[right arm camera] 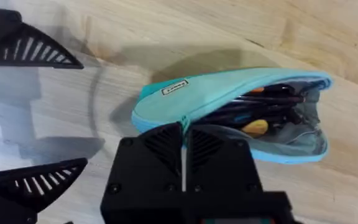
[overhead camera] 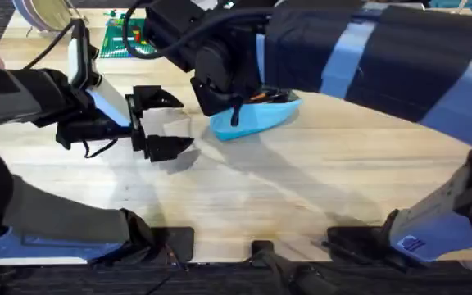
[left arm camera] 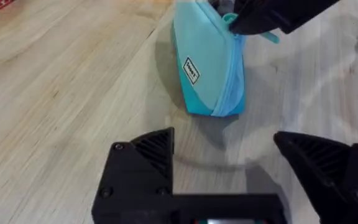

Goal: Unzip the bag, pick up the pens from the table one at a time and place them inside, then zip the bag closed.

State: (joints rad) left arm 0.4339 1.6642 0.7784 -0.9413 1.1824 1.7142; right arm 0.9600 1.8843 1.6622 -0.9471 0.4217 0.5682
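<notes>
On your pale plank table (overhead camera: 301, 172), the left gripper (overhead camera: 161, 123) hangs released, jaws wide, just left of the light blue bag (overhead camera: 256, 116), which lies partly unzipped with pens (right arm camera: 272, 102) inside, while the right gripper (right arm camera: 184, 140) sits clenched at its zipper.

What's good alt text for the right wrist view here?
A light blue bag lies on the wooden table, its far end gaping open with dark pens inside. The right gripper sits shut at the bag's near edge, on the zipper line. The left gripper stands open beside it.
</notes>
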